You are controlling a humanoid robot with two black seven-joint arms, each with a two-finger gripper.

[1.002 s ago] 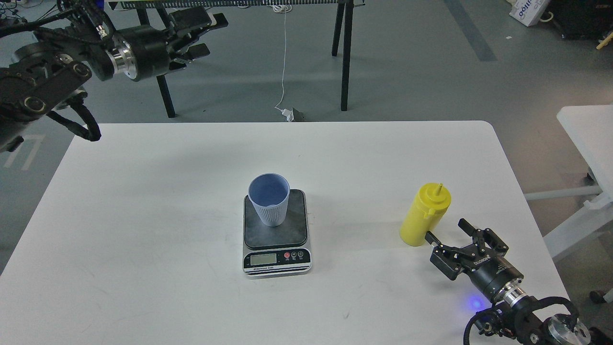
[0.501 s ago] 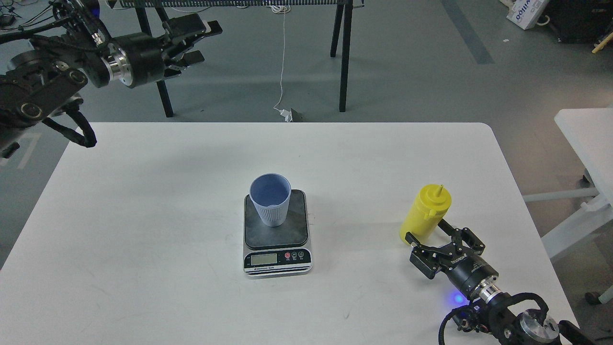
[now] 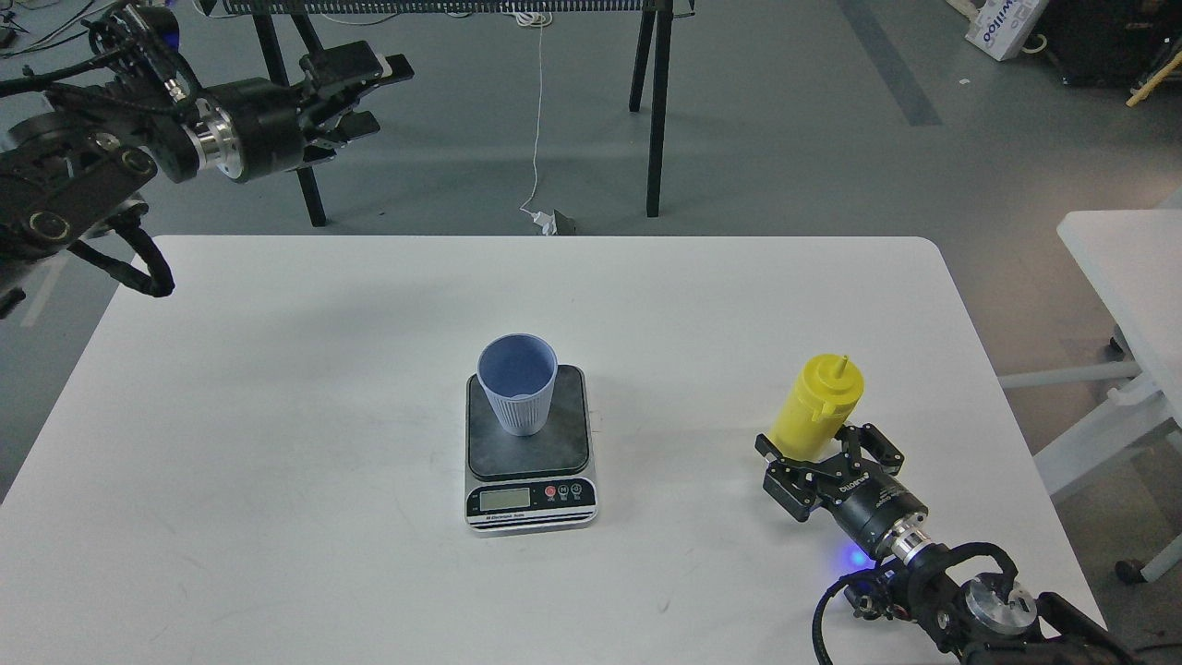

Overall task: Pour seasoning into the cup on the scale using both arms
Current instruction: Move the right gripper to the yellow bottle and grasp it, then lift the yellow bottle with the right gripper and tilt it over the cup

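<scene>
The yellow seasoning bottle (image 3: 817, 406) stood upright on the white surface (image 3: 277, 443), well to the right of the scale (image 3: 528, 448), with its nozzle pointing up. The blue cup (image 3: 518, 383) sat on the scale's platform and looked empty, so no pouring seemed done; lifting, carrying and tipping were all left. The right gripper (image 3: 813, 453) lay low at the bottle's base, jaws spread around it; whether they touched it I could not tell. The left gripper (image 3: 355, 78) hung raised beyond the surface's far left corner, jaws apart and holding nothing.
</scene>
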